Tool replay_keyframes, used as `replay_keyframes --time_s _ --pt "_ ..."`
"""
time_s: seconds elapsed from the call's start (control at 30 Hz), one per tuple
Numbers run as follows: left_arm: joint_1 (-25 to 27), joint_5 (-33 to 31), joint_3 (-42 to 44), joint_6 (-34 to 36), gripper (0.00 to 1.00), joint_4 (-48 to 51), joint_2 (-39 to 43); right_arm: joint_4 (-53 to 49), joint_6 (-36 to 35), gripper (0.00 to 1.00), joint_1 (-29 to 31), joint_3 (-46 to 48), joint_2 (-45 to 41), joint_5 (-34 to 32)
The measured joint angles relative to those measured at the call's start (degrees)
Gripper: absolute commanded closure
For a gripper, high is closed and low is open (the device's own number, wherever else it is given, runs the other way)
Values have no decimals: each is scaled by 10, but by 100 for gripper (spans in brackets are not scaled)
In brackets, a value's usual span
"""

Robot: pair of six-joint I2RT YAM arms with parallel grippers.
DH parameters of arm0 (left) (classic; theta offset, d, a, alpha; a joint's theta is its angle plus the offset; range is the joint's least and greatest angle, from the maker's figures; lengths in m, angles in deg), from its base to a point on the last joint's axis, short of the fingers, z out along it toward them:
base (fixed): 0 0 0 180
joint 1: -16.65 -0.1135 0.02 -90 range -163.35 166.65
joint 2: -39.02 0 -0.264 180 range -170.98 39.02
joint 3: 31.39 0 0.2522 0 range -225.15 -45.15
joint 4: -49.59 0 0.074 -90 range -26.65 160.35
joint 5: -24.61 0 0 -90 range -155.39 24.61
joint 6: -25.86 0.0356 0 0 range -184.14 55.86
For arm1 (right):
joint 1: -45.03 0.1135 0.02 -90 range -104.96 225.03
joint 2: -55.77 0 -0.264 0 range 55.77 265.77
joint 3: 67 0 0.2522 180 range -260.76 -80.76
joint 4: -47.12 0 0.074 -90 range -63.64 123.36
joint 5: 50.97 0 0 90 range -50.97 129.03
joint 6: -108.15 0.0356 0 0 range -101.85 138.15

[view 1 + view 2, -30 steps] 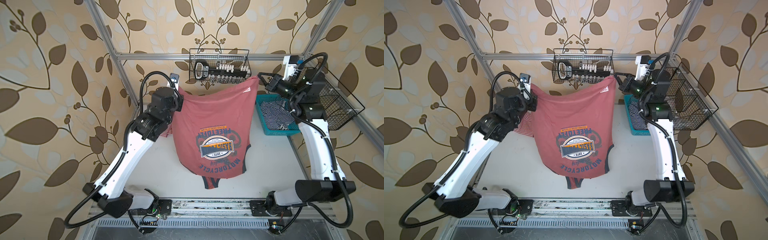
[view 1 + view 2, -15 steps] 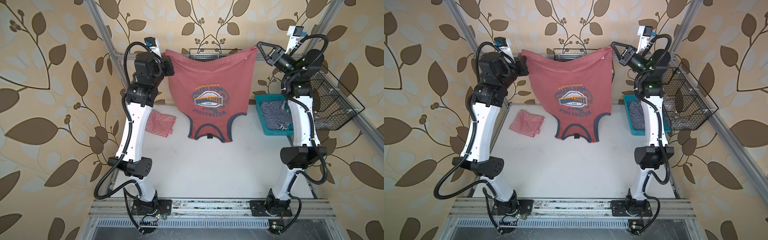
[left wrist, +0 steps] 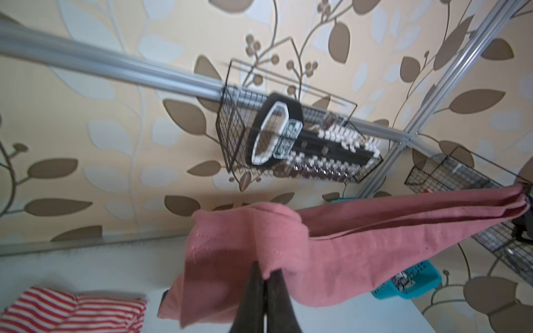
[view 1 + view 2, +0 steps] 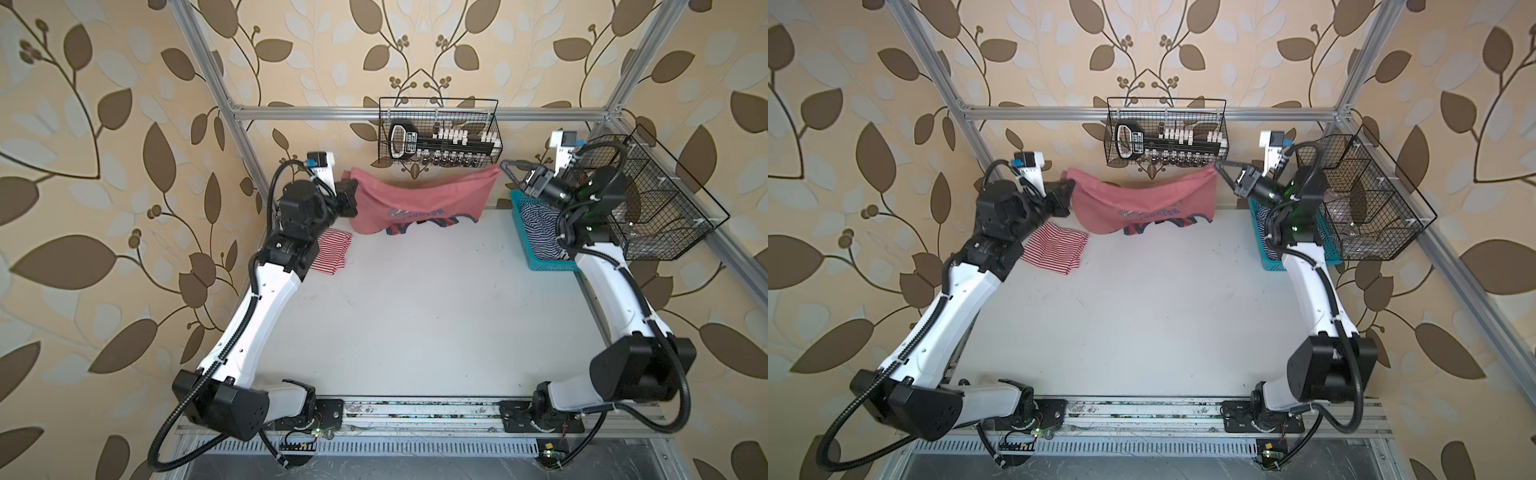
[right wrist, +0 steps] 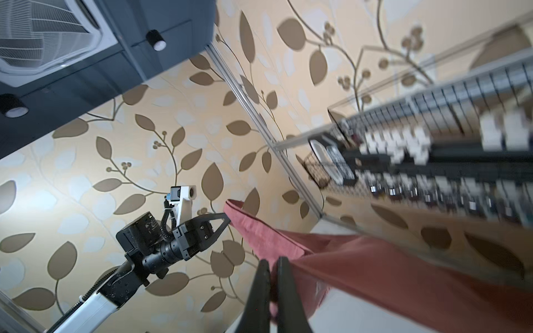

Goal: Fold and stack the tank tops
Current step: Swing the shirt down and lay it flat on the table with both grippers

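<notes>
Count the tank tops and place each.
2: dusty red top stretched between left claw and right claw; red-striped top folded, back left of table. Striped cloth in teal basket may be another.

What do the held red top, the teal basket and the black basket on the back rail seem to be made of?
Red top: soft matte knit cloth, likely cotton; it sags and creases. Teal basket: probably moulded plastic, perforated walls. Black rail basket: thin coated metal wire, open grid.

Your dusty red tank top [image 4: 419, 194] carries navy trim and a blue-white print; the striped tank top [image 4: 332, 254], far left, is thin red and white. On the right, a teal basket [image 4: 548, 265] holds navy-and-white striped cloth [image 4: 540, 224]; the table [image 4: 415, 311] is white.
</notes>
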State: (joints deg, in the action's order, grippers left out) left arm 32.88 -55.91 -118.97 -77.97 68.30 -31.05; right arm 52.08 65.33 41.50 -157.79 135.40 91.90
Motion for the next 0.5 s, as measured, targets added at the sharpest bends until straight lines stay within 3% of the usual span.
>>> replay_keyframes --time_s 0.13,0.27,0.5 --pt "103 -39 147 1 100 -8 71 -153 -110 100 17 123 -125 -36" --pt "195 -76 242 -19 100 2 114 -274 -169 100 27 207 -212 -76" --pt "290 -142 329 -79 100 59 170 -468 -228 100 44 298 -254 -185"
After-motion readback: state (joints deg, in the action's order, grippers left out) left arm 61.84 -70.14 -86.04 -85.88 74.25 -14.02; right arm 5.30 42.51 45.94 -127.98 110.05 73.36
